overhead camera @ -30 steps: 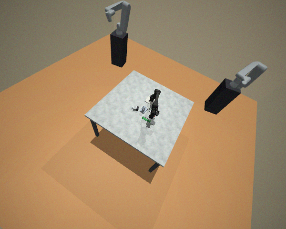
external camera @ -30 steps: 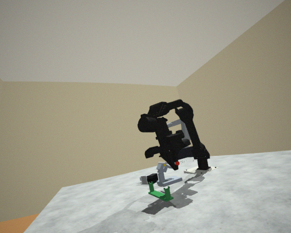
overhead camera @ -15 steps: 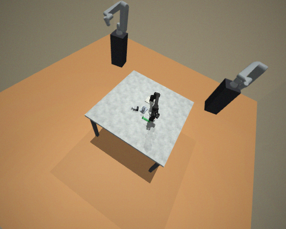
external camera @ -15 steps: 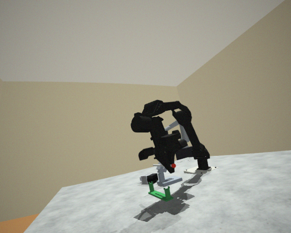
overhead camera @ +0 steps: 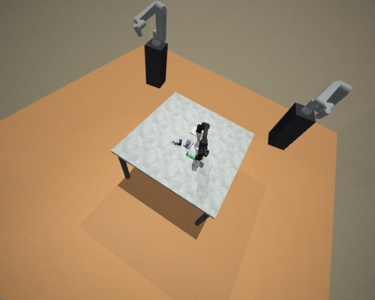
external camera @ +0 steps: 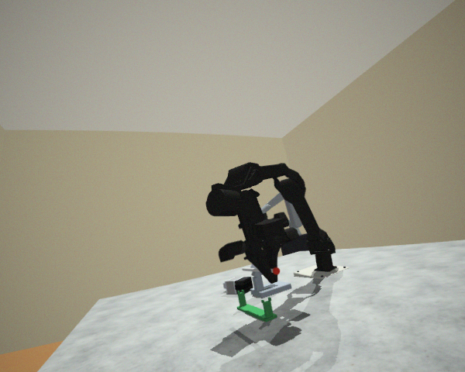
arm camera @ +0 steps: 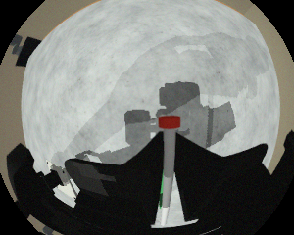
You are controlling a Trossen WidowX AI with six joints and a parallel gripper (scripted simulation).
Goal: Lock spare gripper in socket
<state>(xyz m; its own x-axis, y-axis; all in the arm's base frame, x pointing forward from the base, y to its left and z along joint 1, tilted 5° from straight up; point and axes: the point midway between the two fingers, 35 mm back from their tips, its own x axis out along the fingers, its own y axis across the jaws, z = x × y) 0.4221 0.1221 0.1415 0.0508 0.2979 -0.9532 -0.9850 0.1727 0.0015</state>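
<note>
My gripper is shut on the lock pin, a grey rod with a red head. The pin is held in the air, its shaft running back between the fingers in the wrist view. The grey-blue mount stands on the table behind the green stand; the arm partly hides its top in the exterior view. The spare gripper, black and grey, lies beside the mount, apart from it.
A green stand with two notched uprights is on the table near and below my gripper; a sliver of it shows between the fingers in the wrist view. Two grey arms on black pedestals stand beyond the table.
</note>
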